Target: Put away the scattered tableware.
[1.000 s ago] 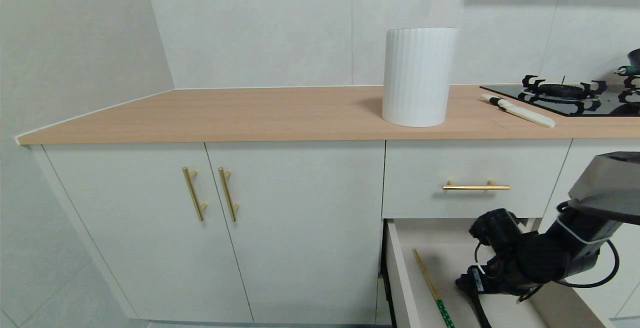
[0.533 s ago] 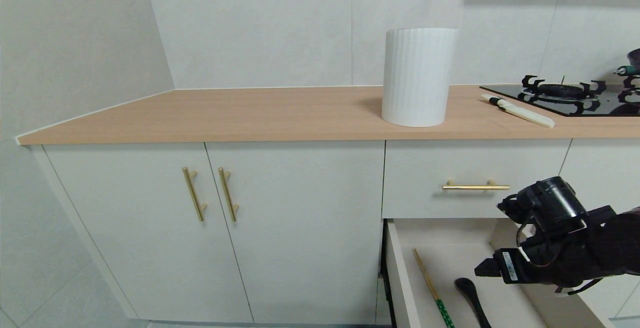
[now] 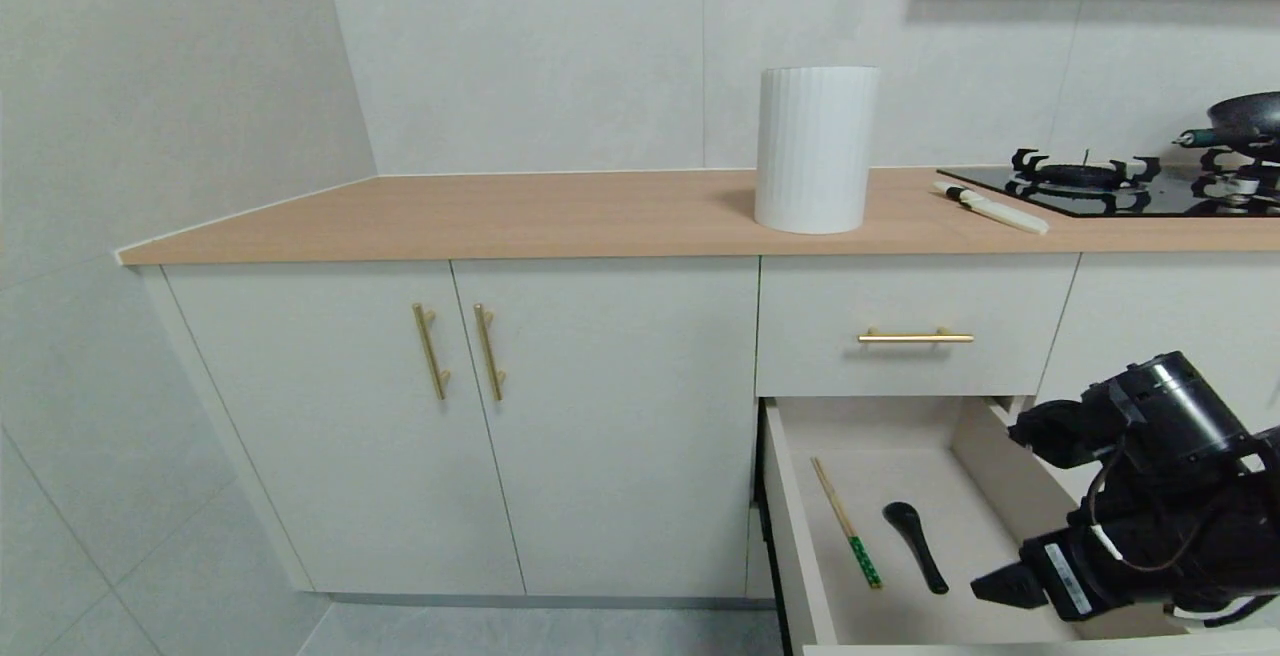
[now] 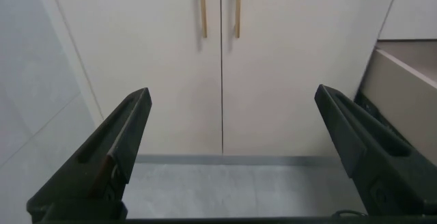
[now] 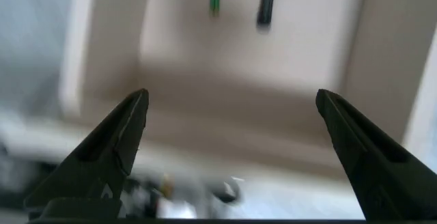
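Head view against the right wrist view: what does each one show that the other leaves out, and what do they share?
Head view adds the wooden countertop with a white ribbed canister, a pale knife and the gas hob, plus the closed drawer and the double cabinet doors. Right wrist view adds a look between the wide-spread fingers of the right gripper. Both show the open drawer holding green-tipped chopsticks and a black spoon, side by side but apart.
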`<state>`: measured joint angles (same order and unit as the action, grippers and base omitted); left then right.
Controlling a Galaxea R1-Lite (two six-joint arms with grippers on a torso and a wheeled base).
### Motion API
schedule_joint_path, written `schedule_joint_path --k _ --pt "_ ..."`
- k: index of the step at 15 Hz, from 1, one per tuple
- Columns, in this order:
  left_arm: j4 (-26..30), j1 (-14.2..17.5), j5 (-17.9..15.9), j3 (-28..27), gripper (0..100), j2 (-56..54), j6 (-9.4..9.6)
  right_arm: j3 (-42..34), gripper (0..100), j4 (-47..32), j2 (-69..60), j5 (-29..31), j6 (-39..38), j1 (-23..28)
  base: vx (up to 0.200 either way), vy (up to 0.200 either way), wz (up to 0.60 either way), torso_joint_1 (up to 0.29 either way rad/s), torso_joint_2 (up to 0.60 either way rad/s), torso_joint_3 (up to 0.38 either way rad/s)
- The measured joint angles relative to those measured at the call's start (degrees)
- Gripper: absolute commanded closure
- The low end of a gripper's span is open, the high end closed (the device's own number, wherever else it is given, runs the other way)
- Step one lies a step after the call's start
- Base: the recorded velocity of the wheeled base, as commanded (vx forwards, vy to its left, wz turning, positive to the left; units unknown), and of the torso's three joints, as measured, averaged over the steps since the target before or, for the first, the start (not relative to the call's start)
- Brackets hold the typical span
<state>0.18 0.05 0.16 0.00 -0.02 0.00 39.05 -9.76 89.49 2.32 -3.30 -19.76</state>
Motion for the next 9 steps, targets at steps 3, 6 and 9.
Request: schedule_joint_path --k 3,6,9 --pt "0.00 0.02 0.00 0.00 0 0.00 0.00 -0.90 0 -6.68 -2.32 -1.80 2.41 -2.56 0.000 0.000 0.00 0.000 0.00 0.000" --pt "0.00 0.00 0.00 0.00 0 0.00 0.00 -3.52 0 -8.48 -3.33 -2.27 6.80 -6.89 0.000 0.000 0.00 0.000 0.00 0.000" --pt "0.00 0.00 0.00 0.00 0 0.00 0.00 -5.95 0 -8.51 -2.89 -4.12 8.23 -10.80 0.000 0.000 0.00 0.000 0.00 0.000"
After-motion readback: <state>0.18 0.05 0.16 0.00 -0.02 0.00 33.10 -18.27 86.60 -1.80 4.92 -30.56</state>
